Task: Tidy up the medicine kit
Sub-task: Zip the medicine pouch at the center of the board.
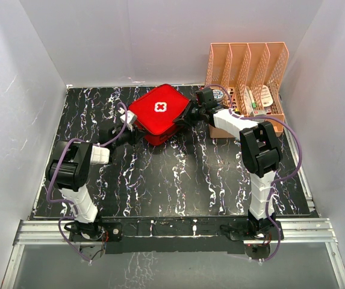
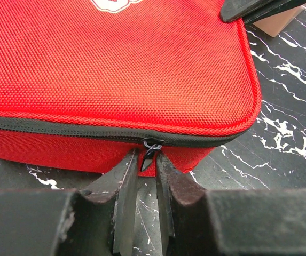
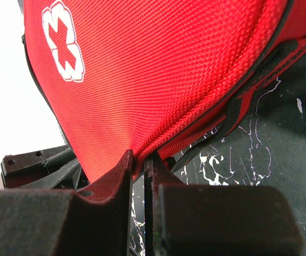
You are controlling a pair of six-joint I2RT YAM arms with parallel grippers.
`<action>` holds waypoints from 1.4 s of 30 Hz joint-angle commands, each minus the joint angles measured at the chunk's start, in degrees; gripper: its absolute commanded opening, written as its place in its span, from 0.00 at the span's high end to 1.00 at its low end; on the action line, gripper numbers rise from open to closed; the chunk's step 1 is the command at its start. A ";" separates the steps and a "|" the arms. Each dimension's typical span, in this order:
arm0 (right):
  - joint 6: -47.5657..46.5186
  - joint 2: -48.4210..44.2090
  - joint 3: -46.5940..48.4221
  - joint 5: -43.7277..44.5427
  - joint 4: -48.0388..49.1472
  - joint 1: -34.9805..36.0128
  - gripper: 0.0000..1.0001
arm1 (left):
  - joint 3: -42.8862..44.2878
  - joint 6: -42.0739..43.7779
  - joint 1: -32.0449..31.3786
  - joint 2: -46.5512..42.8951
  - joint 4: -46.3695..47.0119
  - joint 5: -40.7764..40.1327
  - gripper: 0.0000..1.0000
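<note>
Medicine kit, a red soft fabric zip case with a white cross, lies on the black marbled table between the 2 grippers. The left gripper is closing on the small black zipper pull at its fingertips. The right gripper clamps the case's piped rim. With the lid down, packing looks mostly done and zipping is the step in hand. Packets in the orange-pink plastic file rack, just beyond the right gripper, may still need sorting.
</note>
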 commanded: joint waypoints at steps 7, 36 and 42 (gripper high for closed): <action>-2.02 0.25 -0.16 -0.58 -3.09 0.90 1.00 | 5.18 0.20 -0.86 -1.18 7.35 6.52 0.90; -1.89 -0.16 -1.32 -1.05 -2.47 0.86 1.00 | 11.06 6.75 8.76 1.59 -4.61 6.38 1.00; -2.18 0.72 -0.01 -2.20 -2.34 0.85 1.00 | 11.28 10.22 7.13 0.39 -7.93 14.06 1.00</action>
